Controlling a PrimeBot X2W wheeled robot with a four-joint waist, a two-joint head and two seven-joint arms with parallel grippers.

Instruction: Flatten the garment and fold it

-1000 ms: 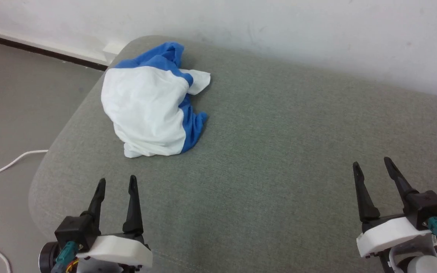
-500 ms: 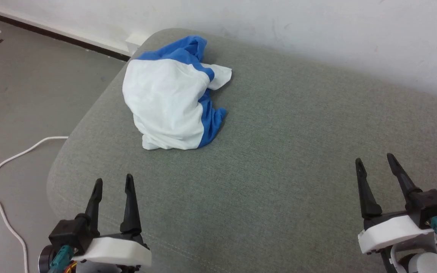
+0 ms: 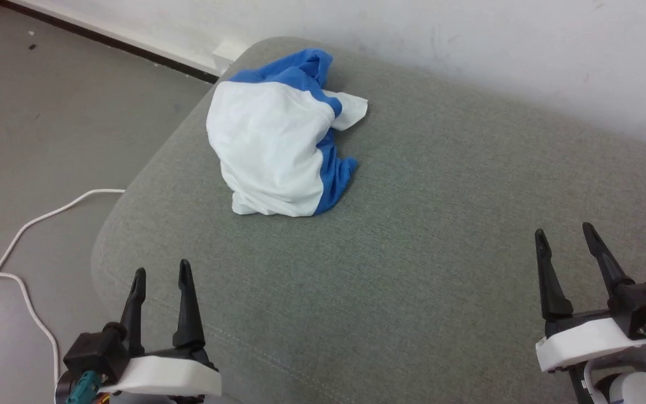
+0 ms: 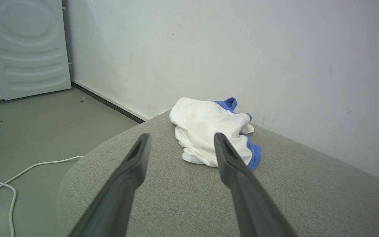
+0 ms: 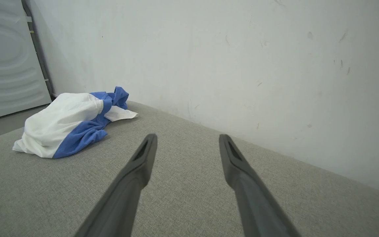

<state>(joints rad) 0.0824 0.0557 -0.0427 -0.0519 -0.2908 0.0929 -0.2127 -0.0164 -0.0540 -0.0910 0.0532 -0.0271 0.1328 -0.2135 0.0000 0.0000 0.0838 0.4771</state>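
**Garment lies bunched at the far left of the worktop, both pincers open and clear of it**

The garment sits in a loose, crumpled heap on the grey fabric-covered worktop, close to its rounded far left corner and near the pale wall. Its white body faces up and towards the near side. Bright blue cloth shows along the far top of the heap and runs down its right edge, and a small white flap sticks out to the right at the far end. Nothing holds the heap or rests on it.

The left pincer hovers at the near left edge of the worktop, its two dark fingers spread apart and empty, well short of the garment. From the left wrist, the heap lies ahead between the parted fingers of this pincer.

The right pincer is at the near right, also spread wide and holding nothing, well apart from the garment. From the right wrist, the garment lies off to the far left of the open pincer.

A white cable trails over the grey floor to the left of the worktop, and a white appliance stands by the wall further left.
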